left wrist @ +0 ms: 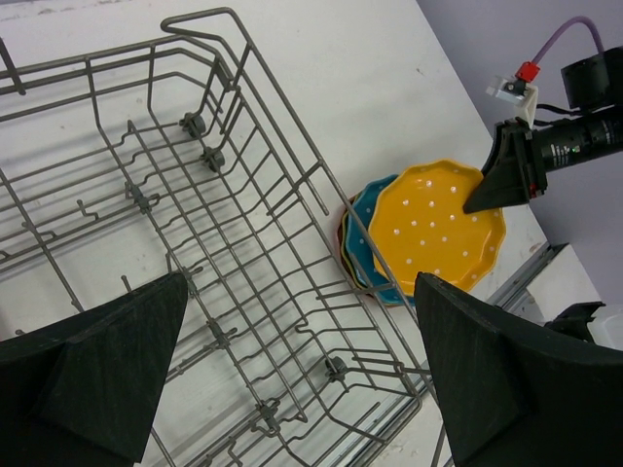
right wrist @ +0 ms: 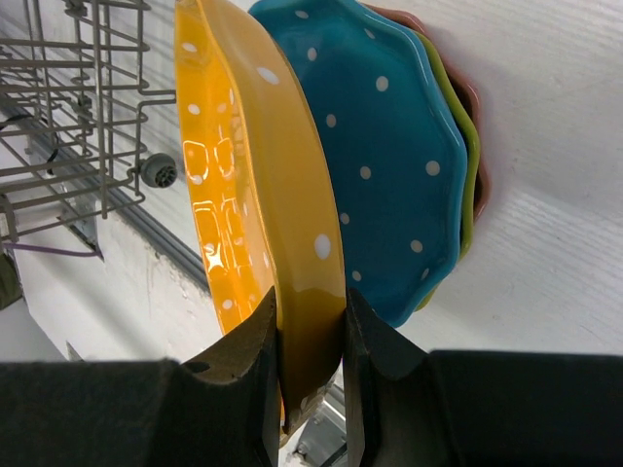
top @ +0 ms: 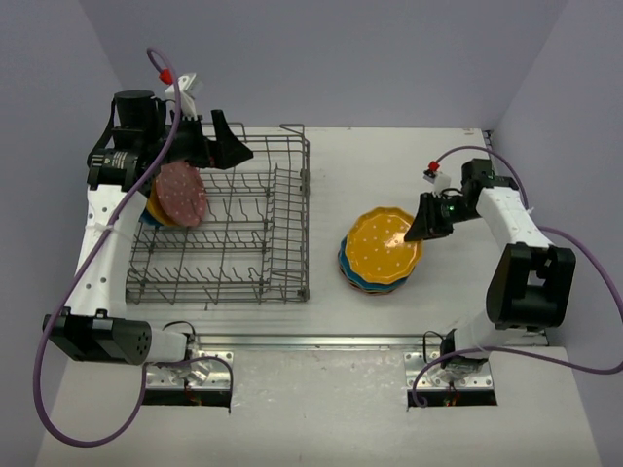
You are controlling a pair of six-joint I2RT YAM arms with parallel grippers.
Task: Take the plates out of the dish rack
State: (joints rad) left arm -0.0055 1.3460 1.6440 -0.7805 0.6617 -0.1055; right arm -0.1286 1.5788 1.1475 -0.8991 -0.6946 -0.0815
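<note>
A white table (top: 389,161) forms the floor of a booth with pale lilac-grey walls (top: 321,58) on three sides. A metal rail (top: 321,341) runs along its near edge, by the bases of both arms. The dish rack (top: 238,233) takes up the left half, its left side close to the left wall and its near side just beyond the rail. A strip of bare tabletop separates the rack's right side from a stack of plates (top: 370,284) on the right half, and more bare surface lies between that stack and the far wall. In the rack's far-left part a pink-red plate (top: 182,193) stands upright among the tines, with the edges of further plates (top: 152,210) behind it. The stack shows, from the table up, a pink rim, a lime-yellow plate (right wrist: 458,126), a blue plate (right wrist: 389,165) and, on top, the orange-yellow plate (top: 382,241), tilted with one edge lifted off the blue one. The right gripper (right wrist: 311,360) is clamped on that lifted rim, one finger on each face. The left gripper (left wrist: 302,375) hovers above the rack, its fingers (left wrist: 97,375) spread wide with only rack wires showing between them
</note>
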